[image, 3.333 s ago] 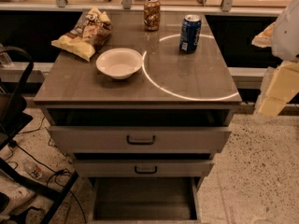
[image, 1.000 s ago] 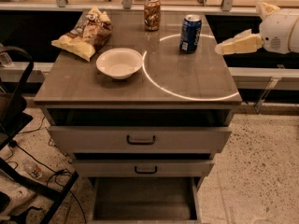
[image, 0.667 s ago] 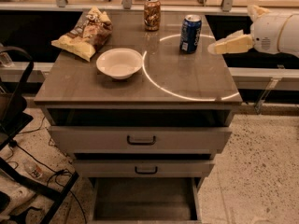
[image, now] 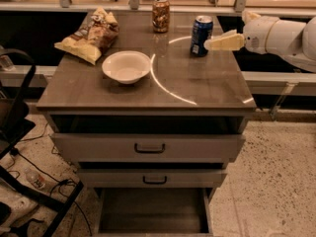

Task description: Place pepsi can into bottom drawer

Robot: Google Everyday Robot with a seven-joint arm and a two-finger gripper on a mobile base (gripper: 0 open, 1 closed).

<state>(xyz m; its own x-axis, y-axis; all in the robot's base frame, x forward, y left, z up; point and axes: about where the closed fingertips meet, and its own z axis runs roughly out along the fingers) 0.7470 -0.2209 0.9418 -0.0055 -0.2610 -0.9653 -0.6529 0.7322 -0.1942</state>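
Observation:
The pepsi can (image: 201, 35), dark blue with a silver top, stands upright at the back right of the cabinet top (image: 197, 90). My gripper (image: 225, 29) reaches in from the right at can height. It is open, and its near finger (image: 224, 42) has its tip at the can's right side. The other finger (image: 248, 16) shows further back to the right. The bottom drawer (image: 153, 216) is pulled out below, with a dark, empty interior.
A brown patterned can (image: 161, 14) stands behind and left of the pepsi can. A white bowl (image: 126, 67) and a chip bag (image: 91, 33) lie on the left half. The two upper drawers (image: 148, 147) are partly out. A black chair frame (image: 15, 132) and cables stand at left.
My gripper has come down a little on the right and moved left at can height, until its near finger reaches the pepsi can. The can and drawers have not moved.

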